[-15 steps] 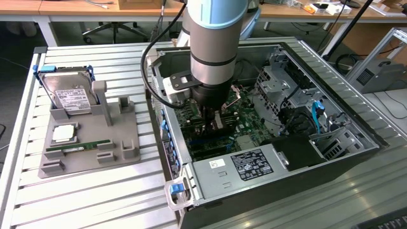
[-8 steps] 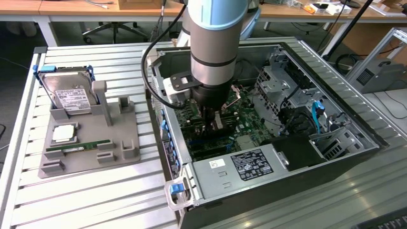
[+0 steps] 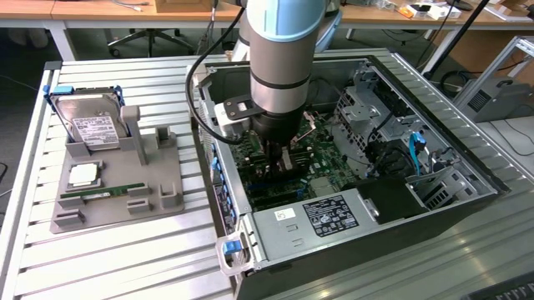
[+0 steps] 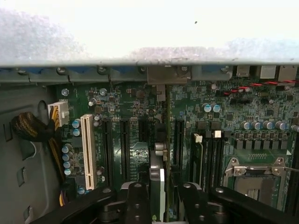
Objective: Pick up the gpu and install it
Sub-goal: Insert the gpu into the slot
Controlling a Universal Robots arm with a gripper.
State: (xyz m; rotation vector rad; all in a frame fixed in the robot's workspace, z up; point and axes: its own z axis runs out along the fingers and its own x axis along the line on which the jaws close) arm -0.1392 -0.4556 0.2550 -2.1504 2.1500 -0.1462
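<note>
My gripper [image 3: 281,157] is down inside the open computer case [image 3: 434,134], low over the green motherboard [image 4: 117,100]. In the wrist view the gpu [image 4: 162,140] shows edge-on, a thin dark card running from between my fingers [image 4: 138,203] to its silvery end bracket [image 4: 163,74] at the case's rear wall. The gripper [image 4: 163,203] is shut on the card. The card stands upright over a black expansion slot, between neighbouring black slots [image 4: 125,149]. Whether its edge is seated in the slot is hidden.
A grey fixture [image 3: 154,178] on the exterior view's left holds a silver hard drive [image 3: 94,125], a green memory stick [image 3: 104,192] and a square chip [image 3: 84,175]. Around the card are a white slot [image 4: 87,151], a CPU socket [image 4: 254,179], cables [image 4: 30,128], a power supply [image 3: 329,215] and a drive cage [image 3: 367,106].
</note>
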